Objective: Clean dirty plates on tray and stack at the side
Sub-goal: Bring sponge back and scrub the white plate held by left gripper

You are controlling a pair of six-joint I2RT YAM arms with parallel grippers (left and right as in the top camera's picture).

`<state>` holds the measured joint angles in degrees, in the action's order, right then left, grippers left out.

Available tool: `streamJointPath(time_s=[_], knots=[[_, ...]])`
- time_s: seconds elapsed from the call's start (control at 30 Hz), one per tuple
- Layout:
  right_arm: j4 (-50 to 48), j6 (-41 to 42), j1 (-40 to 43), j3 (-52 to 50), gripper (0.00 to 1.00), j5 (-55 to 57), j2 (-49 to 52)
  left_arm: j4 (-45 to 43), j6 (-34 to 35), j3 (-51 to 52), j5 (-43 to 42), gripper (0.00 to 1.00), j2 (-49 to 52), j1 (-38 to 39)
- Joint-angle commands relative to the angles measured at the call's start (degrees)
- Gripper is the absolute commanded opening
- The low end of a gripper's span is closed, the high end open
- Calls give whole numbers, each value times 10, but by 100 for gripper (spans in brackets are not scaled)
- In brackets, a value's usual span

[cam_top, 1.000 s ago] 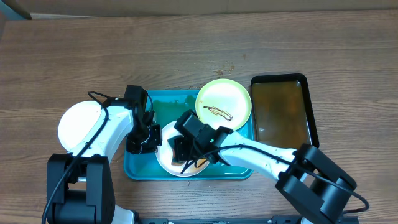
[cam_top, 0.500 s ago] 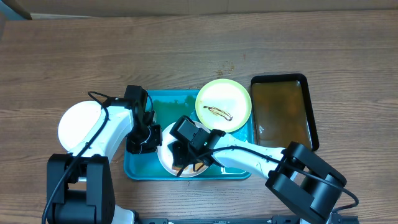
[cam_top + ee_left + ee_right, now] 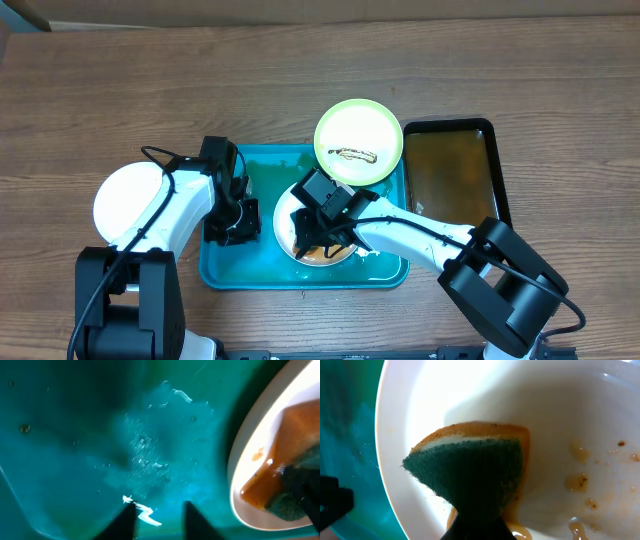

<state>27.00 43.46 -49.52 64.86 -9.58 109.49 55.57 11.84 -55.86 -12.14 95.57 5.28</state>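
A white plate (image 3: 283, 222) with brown sauce lies in the turquoise tray (image 3: 225, 270). My right gripper (image 3: 315, 235) is shut on a green-and-yellow sponge (image 3: 470, 470) pressed on that white plate (image 3: 570, 420), with sauce drops around it. My left gripper (image 3: 232, 225) is open and empty over the wet tray floor (image 3: 75, 435), just left of the plate's rim (image 3: 240, 460); its fingers (image 3: 159, 520) are apart. A pale green plate (image 3: 359, 140) with a brown smear overlaps the tray's far right corner. Another white plate (image 3: 125, 200) lies on the table to the left.
A black tray (image 3: 448, 124) of brownish water stands right of the turquoise tray. White foam flecks lie on the tray floor near my left fingers. Wooden table surrounds everything.
The white plate has slid right in the tray with the sponge on it. My right gripper moved right and a little away. The green plate shifted farther back. My left arm stayed.
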Motion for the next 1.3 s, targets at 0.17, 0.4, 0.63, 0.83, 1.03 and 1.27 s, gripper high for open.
streamJointPath(time_s=[0.17, 0.4, 0.63, 0.83, 1.03, 1.27], knots=[[13, -1, -31, -14, 4, 16, 15, -56, 2, 3, -70, 49, -8, 5], [15, 1, -35, -14, 4, 16, 15, -89, 2, 3, -70, 49, -7, 24], [17, 1, -35, -14, 4, 16, 15, -122, 2, 3, -67, 45, -1, 40], [21, 1, -35, -14, 4, 16, 15, -128, 2, 3, -48, 33, 8, 41], [21, 1, -35, -14, 4, 16, 15, -138, 3, 3, -40, 33, 32, 41], [21, 1, -35, -14, 4, 16, 15, -155, 2, 3, -40, 23, 83, 42]])
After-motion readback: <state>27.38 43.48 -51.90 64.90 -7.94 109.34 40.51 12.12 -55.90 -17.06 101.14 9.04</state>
